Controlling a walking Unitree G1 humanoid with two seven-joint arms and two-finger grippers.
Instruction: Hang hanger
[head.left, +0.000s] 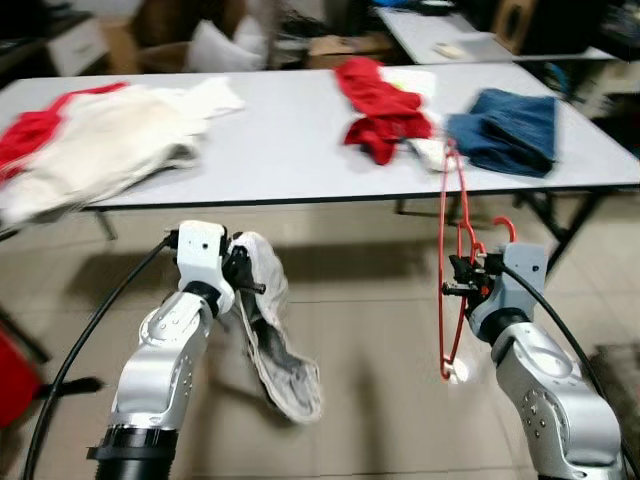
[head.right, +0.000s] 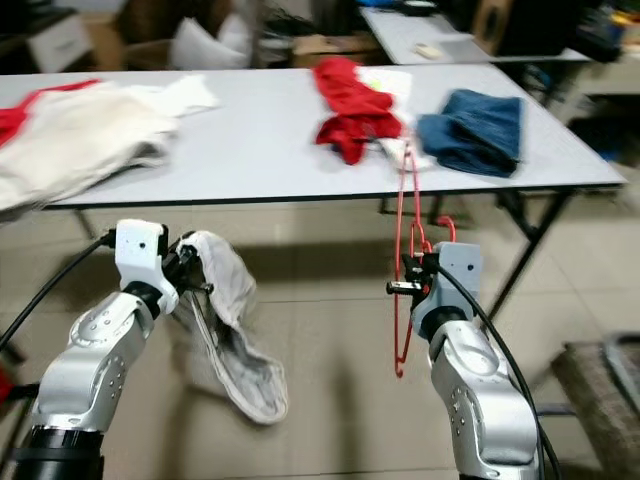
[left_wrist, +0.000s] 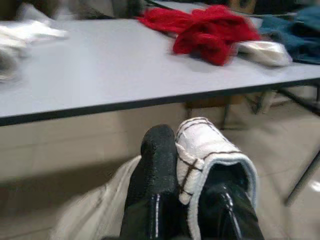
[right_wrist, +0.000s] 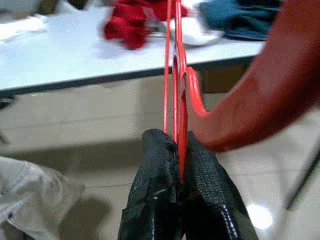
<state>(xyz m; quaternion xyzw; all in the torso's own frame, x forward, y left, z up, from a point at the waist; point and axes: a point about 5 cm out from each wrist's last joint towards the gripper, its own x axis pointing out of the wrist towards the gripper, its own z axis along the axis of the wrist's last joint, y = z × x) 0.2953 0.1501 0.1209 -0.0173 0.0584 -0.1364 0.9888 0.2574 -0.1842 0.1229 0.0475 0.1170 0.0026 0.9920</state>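
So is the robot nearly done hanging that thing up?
Not yet. Done: the right gripper is shut on the red hanger, and the left gripper is shut on the whitish garment, both off the white table. In hand: both are held up before the table. Left: the garment isn't on the hanger, and nothing is hung up.
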